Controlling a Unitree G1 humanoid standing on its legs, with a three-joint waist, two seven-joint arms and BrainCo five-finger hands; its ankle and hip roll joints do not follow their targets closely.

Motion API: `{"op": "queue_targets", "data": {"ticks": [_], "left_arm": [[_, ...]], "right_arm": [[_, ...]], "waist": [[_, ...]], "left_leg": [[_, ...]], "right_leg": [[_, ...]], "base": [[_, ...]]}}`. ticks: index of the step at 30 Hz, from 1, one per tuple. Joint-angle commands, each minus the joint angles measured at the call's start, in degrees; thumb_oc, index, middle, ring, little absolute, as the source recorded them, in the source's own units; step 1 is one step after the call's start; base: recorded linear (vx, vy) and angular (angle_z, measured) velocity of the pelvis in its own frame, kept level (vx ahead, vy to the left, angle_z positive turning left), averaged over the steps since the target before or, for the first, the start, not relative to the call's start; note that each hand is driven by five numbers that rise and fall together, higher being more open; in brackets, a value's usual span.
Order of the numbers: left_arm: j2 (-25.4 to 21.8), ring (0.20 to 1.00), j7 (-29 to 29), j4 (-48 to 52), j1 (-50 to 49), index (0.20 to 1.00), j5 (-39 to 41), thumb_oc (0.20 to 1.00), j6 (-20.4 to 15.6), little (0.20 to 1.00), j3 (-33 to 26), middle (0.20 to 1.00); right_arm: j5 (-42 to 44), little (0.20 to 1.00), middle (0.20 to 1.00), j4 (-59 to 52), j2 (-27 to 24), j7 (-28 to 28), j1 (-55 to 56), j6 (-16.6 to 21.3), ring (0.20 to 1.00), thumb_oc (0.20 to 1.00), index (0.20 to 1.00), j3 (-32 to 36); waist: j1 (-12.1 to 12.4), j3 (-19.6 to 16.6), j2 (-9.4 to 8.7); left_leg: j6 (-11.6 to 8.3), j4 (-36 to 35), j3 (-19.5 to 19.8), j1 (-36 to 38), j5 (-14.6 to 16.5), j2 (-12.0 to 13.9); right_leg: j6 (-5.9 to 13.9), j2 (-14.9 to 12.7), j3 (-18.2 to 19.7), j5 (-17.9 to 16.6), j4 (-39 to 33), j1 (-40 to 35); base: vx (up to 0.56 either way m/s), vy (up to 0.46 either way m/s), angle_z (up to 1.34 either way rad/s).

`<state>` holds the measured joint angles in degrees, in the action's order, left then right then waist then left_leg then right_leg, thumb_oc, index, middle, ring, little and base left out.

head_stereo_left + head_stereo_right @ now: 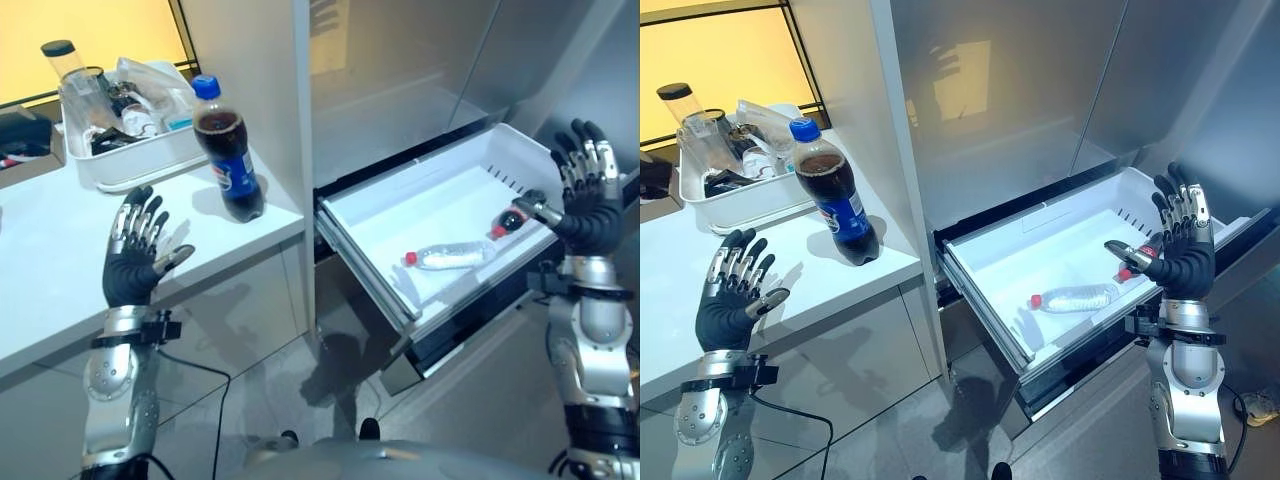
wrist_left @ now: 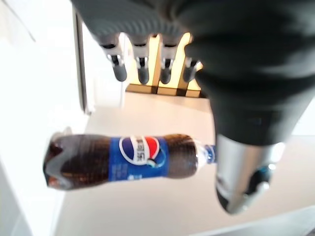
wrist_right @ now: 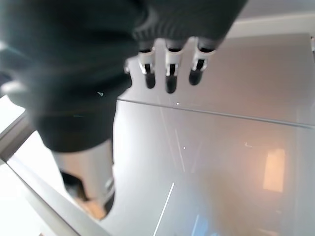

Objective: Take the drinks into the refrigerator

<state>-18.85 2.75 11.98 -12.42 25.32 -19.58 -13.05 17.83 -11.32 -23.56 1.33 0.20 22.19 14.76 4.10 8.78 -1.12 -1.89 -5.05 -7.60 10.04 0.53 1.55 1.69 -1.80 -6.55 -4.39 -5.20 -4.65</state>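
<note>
Left hand [image 1: 135, 262], fingers spread and empty, faces the upright cola bottle [image 1: 228, 150], whose grasp comes next, bound for the open drawer [image 1: 375, 200].

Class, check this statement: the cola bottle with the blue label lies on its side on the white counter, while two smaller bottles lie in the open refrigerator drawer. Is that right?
Not quite. The cola bottle stands upright on the white counter, blue cap on top, as the left eye view shows. The rest holds: a clear bottle and a small dark bottle lie in the open refrigerator drawer.
</note>
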Motion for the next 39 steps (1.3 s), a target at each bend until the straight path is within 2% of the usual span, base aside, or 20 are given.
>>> {"op": "queue_targets", "data": {"ticks": [1,14,39], "left_arm": [[-2.4,1.000,-2.4,0.0,2.9,1.000,-3.6,1.000,-4.3,1.000,-2.6,1.000],[-2.5,1.000,-3.4,-2.0,5.3,1.000,-4.9,1.000,-4.2,1.000,-0.6,1.000],[-8.5,1.000,-7.2,-20.6,17.6,1.000,-11.2,1.000,-2.1,1.000,5.9,1.000]], "right_arm": [[1.9,1.000,1.000,-3.3,0.4,0.6,-3.4,2.7,1.000,1.000,1.000,-0.2],[1.6,1.000,1.000,-2.8,0.9,0.8,-3.7,2.3,1.000,1.000,1.000,-0.8],[6.9,1.000,1.000,-6.6,-1.3,-4.0,-5.8,1.4,1.000,1.000,1.000,-4.2]], "waist": [[0.9,-0.6,-2.55],[0.4,-0.7,-2.46],[-3.4,-1.5,-1.15]], "left_leg": [[0.42,0.1,2.4,-0.4,3.0,-0.8],[0.44,0.1,2.1,-0.1,3.1,-0.7],[0.46,0.1,-1.2,2.5,4.9,-0.3]], "right_leg": [[4.50,-3.4,-1.8,0.9,3.5,-0.9],[4.52,-3.5,-1.6,0.8,3.6,-0.9],[4.71,-2.1,1.4,2.5,4.6,-0.9]], "base": [[0.00,0.000,0.00],[0.00,0.000,0.00],[0.02,0.004,-0.06]]}}
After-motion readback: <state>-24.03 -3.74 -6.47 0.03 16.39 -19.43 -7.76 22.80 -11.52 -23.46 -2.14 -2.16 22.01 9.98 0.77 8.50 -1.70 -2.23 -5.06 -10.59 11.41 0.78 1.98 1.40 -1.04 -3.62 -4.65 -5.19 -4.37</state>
